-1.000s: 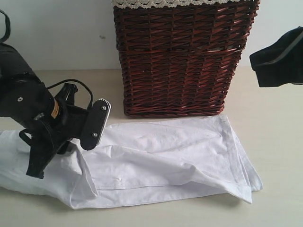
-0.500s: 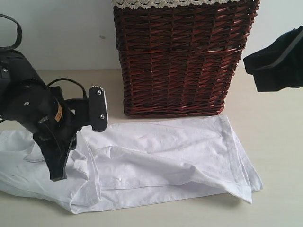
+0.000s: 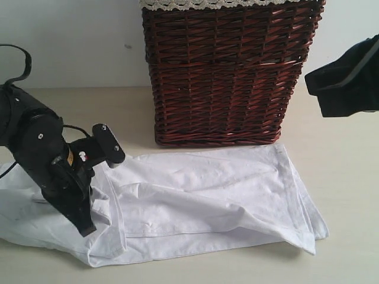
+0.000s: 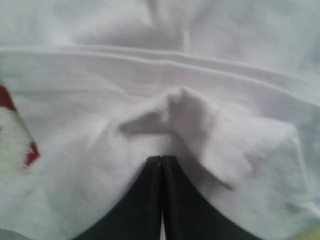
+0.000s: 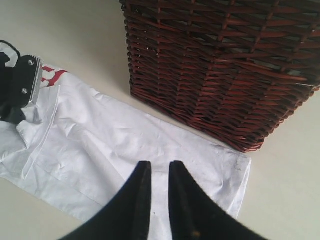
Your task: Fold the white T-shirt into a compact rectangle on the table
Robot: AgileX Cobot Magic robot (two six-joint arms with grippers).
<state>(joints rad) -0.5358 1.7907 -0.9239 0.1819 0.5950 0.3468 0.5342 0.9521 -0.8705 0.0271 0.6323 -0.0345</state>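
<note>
Reads as a robot test setup dressed as home laundry: bare pale desk (image 3: 349, 177), plain blue-grey wall (image 3: 71, 47), dark wicker basket (image 3: 231, 71) with lace trim (image 3: 231, 3), white T-shirt (image 3: 207, 189) spread out, black robot arm (image 3: 35, 142).

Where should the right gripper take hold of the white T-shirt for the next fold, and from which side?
Probably the white T-shirt at its right end's corner farthest from the basket, coming down from the right over the table. The hems stack there, the basket crowds the back edge, and the left gripper pinches the other end.
</note>
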